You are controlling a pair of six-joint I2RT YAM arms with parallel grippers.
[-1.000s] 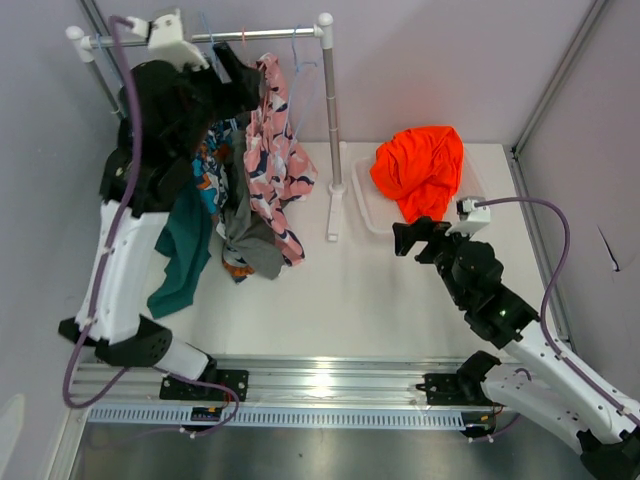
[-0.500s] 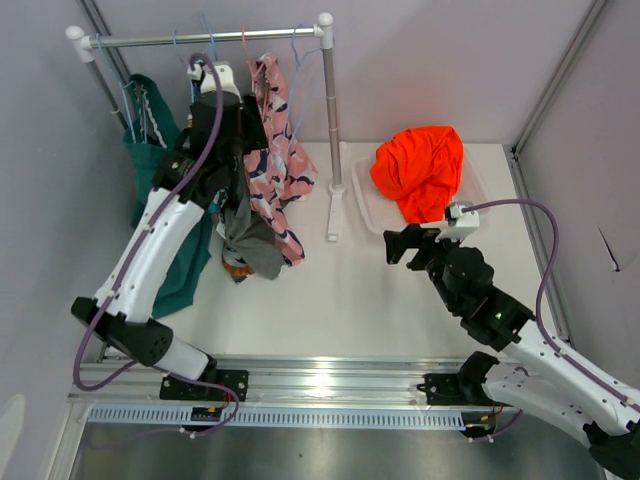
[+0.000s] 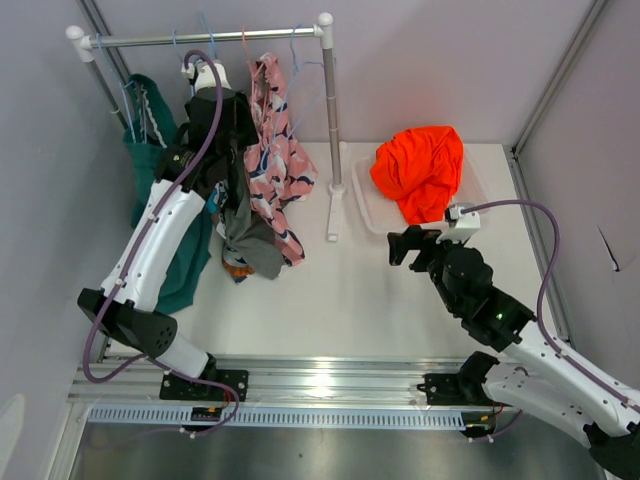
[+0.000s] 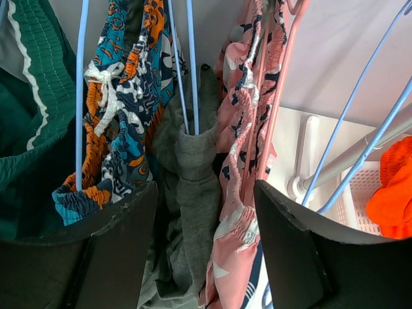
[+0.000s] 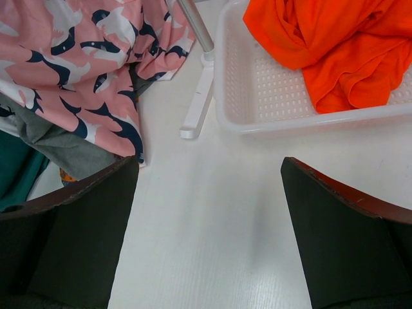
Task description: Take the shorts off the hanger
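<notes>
- The left end effector (image 4: 205,193) is up high by the clothes rail (image 3: 200,38), in among the hanging shorts.
- Its two fingers are open, partway apart, and they do not pinch anything.
- The grey shorts (image 4: 193,167) hang right between the two fingers, in a bunched, twisted strip.
- The grey shorts hang on a thin blue hanger (image 4: 192,64), whose two wires go up just above the end effector.
- The pink shorts (image 4: 248,129), with dark and white shapes on them, hang just inside the finger on the right of the wrist view.
- The blue and orange shorts (image 4: 122,96) hang by the other finger, with the bottom edge touching or nearly touching it.
- The teal shorts (image 4: 26,116) hang farther out on that same side, past the blue and orange shorts.
- The right end effector (image 5: 209,167) is well above the white table (image 5: 212,244), well apart from the rail.
- Its fingers are wide open and it holds nothing.
- The orange shorts (image 5: 335,45) lie in a heap in a white basket (image 5: 270,96), ahead of the right end effector and a bit to the right in its wrist view.
- The rail's white post (image 5: 193,26) and its foot stand ahead of the right end effector, just beside the basket.
- The bottom of the pink shorts hangs ahead of it and to the left in that view.
</notes>
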